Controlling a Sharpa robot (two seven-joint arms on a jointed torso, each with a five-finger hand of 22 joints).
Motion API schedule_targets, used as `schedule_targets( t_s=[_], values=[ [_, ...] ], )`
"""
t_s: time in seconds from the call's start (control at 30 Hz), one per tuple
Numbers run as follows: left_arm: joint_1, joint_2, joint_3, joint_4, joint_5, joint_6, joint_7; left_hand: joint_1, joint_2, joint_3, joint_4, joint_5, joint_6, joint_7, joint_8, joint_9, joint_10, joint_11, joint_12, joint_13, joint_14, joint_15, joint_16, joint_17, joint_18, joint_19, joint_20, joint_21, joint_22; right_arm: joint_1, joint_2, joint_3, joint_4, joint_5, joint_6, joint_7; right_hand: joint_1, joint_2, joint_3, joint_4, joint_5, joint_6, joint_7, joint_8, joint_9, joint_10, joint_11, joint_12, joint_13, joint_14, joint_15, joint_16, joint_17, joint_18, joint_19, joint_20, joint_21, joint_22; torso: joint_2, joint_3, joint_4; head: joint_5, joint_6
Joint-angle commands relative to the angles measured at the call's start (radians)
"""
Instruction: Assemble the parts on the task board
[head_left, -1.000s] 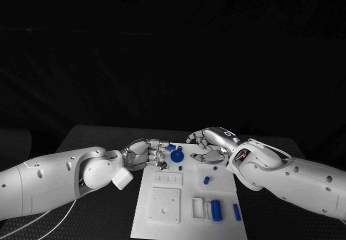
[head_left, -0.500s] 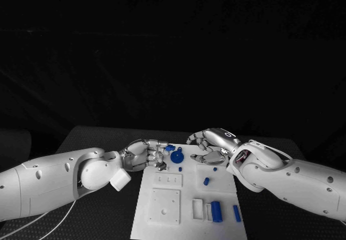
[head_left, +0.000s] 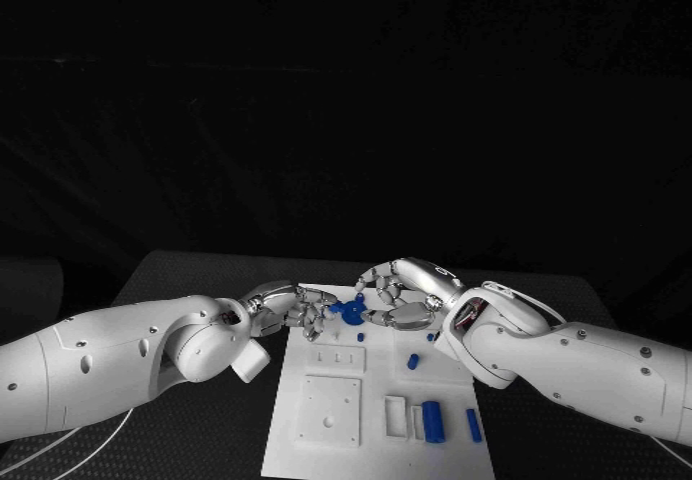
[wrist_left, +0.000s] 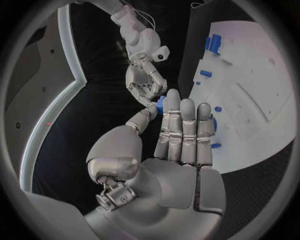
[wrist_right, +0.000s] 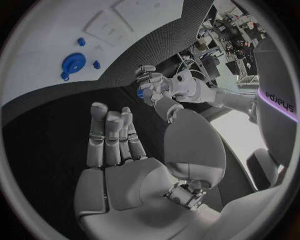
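Left hand (head_left: 289, 308) is pinching a small blue part (head_left: 336, 310) above the board's (head_left: 325, 440) twelve-o'clock end; right hand (head_left: 397, 295), fingers apart and empty, is crowding it. Risk: a knock dropping the part.

The task board (head_left: 378, 420) is a white rectangular plate lying flat in the lower middle of the head view, running from the bottom edge up toward the centre. On its upper part sits a round blue disc part (head_left: 353, 313) with a small blue piece (head_left: 340, 309) just beside it. Below, two tiny blue pegs (head_left: 361, 337) and a short blue pin (head_left: 413, 361) stand apart. Near the lower right lie a thick blue cylinder (head_left: 433, 421) and a slimmer blue rod (head_left: 473, 425), side by side lengthwise.
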Motion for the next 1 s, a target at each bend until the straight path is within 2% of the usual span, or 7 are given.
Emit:
schedule_targets(
  t_s=[0.03, 0.1, 0.27, 0.37, 0.47, 0.63, 1.0],
  values=[
    [0.000, 0.003, 0.001, 0.011, -0.125, -0.161, -0.014, 0.013, 0.000, 0.007, -0.010, 0.022, 0.009, -0.004, 0.002, 0.006, 0.000, -0.009, 0.006, 0.002, 0.001, -0.010, 0.006, 0.001, -0.001, 0.008, -0.078, 0.005, 0.022, -0.001, 0.002, 0.000, -0.006, 0.068, 0.027, -0.007, -0.001, 0.008, -0.004, 0.004, -0.004, 0.005, 0.007, 0.005, 0.001, -0.002, -0.008, 0.005, -0.002, 0.001, -0.008, 0.004, 0.000, 0.020, 0.006, -0.003, 0.000, 0.020, 0.000, -0.0001, 0.0024, -0.001, -0.001],
    [0.000, 0.003, 0.001, 0.019, -0.158, -0.188, -0.014, 0.015, -0.006, 0.007, -0.011, 0.057, 0.016, -0.007, 0.002, 0.013, 0.005, -0.012, 0.010, 0.004, 0.004, -0.013, 0.013, 0.001, -0.002, 0.010, -0.081, 0.011, 0.022, -0.001, 0.006, 0.000, -0.013, 0.056, 0.036, -0.027, -0.003, 0.008, -0.007, 0.004, -0.004, 0.006, 0.007, 0.006, 0.001, -0.002, -0.009, 0.006, -0.002, 0.001, -0.008, 0.004, 0.000, 0.020, 0.006, -0.003, 0.000, 0.020, 0.000, -0.0018, 0.0003, 0.001, 0.000],
    [0.000, 0.007, 0.000, 0.034, -0.213, -0.237, -0.005, 0.017, -0.011, 0.007, -0.012, 0.079, 0.021, -0.009, 0.001, 0.020, 0.009, -0.014, 0.012, 0.005, 0.007, -0.015, 0.018, 0.001, -0.002, 0.012, -0.084, 0.015, 0.022, -0.004, 0.040, -0.005, -0.023, 0.037, 0.012, -0.079, -0.020, 0.008, -0.033, 0.002, 0.007, 0.007, 0.006, 0.008, 0.000, -0.004, -0.010, 0.008, -0.005, 0.001, -0.009, 0.006, 0.001, 0.020, 0.005, -0.005, 0.002, 0.021, -0.001, -0.0023, -0.0015, 0.003, 0.001],
    [0.000, 0.010, 0.000, 0.035, -0.230, -0.237, 0.000, 0.017, -0.012, 0.007, -0.011, 0.081, 0.022, -0.009, 0.000, 0.021, 0.010, -0.014, 0.012, 0.005, 0.007, -0.016, 0.018, 0.000, -0.002, 0.012, -0.084, 0.016, 0.022, -0.007, 0.058, -0.006, -0.027, 0.066, -0.001, -0.106, -0.028, 0.009, -0.045, 0.003, 0.006, 0.010, 0.005, 0.010, 0.000, -0.004, -0.011, 0.010, -0.006, 0.001, -0.010, 0.007, 0.001, 0.020, 0.005, -0.005, 0.003, 0.020, 0.000, -0.0015, 0.0000, 0.003, 0.004],
    [0.000, 0.012, 0.000, 0.036, -0.231, -0.239, 0.008, 0.017, -0.012, 0.007, -0.011, 0.082, 0.022, -0.009, 0.000, 0.021, 0.010, -0.014, 0.012, 0.005, 0.007, -0.016, 0.018, 0.000, -0.002, 0.013, -0.084, 0.016, 0.022, -0.007, 0.072, -0.006, -0.035, 0.101, 0.013, -0.117, -0.027, 0.015, -0.046, 0.003, -0.010, 0.014, 0.003, 0.013, 0.000, -0.002, -0.012, 0.012, -0.008, 0.002, -0.012, 0.009, 0.001, 0.020, 0.006, -0.007, 0.004, 0.020, 0.001, -0.0005, 0.0010, 0.002, 0.006],
    [0.000, 0.012, 0.000, 0.041, -0.236, -0.237, 0.018, 0.018, -0.012, 0.007, -0.011, 0.083, 0.022, -0.009, 0.000, 0.021, 0.010, -0.014, 0.012, 0.005, 0.007, -0.016, 0.018, 0.000, -0.002, 0.013, -0.085, 0.017, 0.022, -0.008, 0.090, -0.008, -0.046, 0.132, 0.039, -0.115, -0.031, 0.023, -0.048, 0.006, -0.017, 0.019, 0.001, 0.016, 0.001, 0.000, -0.014, 0.015, -0.010, 0.004, -0.013, 0.010, 0.001, 0.020, 0.008, -0.008, 0.004, 0.019, 0.000, -0.0015, 0.0015, 0.000, 0.007],
    [0.000, 0.013, 0.000, 0.049, -0.238, -0.228, 0.019, 0.018, -0.012, 0.007, -0.011, 0.084, 0.022, -0.009, -0.001, 0.022, 0.009, -0.014, 0.012, 0.005, 0.007, -0.017, 0.019, 0.000, -0.002, 0.013, -0.085, 0.017, 0.022, -0.010, 0.096, -0.011, -0.056, 0.132, 0.037, -0.108, -0.024, 0.042, -0.041, 0.001, -0.027, 0.026, -0.002, 0.020, 0.000, 0.003, -0.018, 0.017, -0.013, 0.006, -0.016, 0.011, 0.001, 0.020, 0.009, -0.011, 0.005, 0.019, 0.001, -0.0011, -0.0005, 0.001, 0.006]
  ],
)
